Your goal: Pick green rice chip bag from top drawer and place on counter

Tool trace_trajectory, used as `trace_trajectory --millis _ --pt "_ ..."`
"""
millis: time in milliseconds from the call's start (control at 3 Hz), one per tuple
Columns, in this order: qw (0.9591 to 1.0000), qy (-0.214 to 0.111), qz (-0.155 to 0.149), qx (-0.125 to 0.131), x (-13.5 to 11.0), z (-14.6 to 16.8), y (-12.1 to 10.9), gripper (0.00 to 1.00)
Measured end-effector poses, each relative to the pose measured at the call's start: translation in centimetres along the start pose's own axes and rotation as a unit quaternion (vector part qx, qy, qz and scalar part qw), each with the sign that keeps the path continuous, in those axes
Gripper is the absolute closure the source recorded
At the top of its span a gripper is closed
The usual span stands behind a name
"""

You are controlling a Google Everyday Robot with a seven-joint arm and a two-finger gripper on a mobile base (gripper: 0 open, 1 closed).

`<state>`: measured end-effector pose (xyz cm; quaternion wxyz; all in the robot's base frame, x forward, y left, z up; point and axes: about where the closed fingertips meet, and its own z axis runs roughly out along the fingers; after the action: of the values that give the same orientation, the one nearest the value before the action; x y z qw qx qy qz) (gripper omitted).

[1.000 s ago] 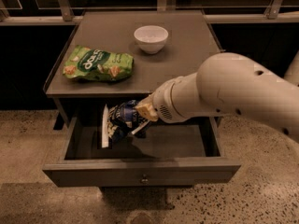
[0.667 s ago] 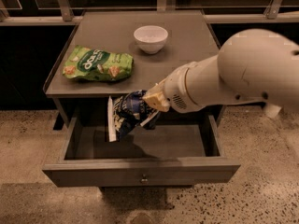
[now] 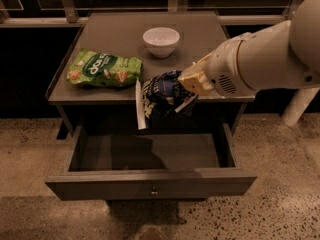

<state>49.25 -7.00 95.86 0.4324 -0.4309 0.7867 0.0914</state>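
Observation:
The green rice chip bag [image 3: 159,99], a small dark blue foil bag with a silvery white edge, hangs in the air at the front edge of the counter [image 3: 125,39], above the open top drawer [image 3: 150,156]. My gripper [image 3: 186,95] is shut on the bag's right side and reaches in from the right on a thick white arm. The drawer is pulled out, its inside looks empty, and its front panel has a small round knob [image 3: 153,189].
A larger bright green snack bag [image 3: 104,69] lies on the counter's left front. A white bowl [image 3: 161,41] stands at the counter's middle back. A white post [image 3: 299,106] stands on the speckled floor at the right.
My gripper has lifted the blue bag up out of the drawer and to the right, from drawer level to counter-edge height. The arm has drawn back to the right.

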Motion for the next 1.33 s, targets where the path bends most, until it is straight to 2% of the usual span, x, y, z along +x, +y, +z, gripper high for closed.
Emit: trace_trajectory --millis 333,667,1000,1333 --pt "0.9984 -0.027 0.023 0.044 2.5 -0.8 -3.2 1.00" --pt "0.9964 -0.059 0.013 0.060 1.0 -1.2 -4.0 1.00" --pt "0.9964 -0.058 0.013 0.059 1.0 -1.2 -4.0 1.00" --pt "0.9950 -0.065 0.012 0.075 0.5 -1.4 -7.5 1.00"
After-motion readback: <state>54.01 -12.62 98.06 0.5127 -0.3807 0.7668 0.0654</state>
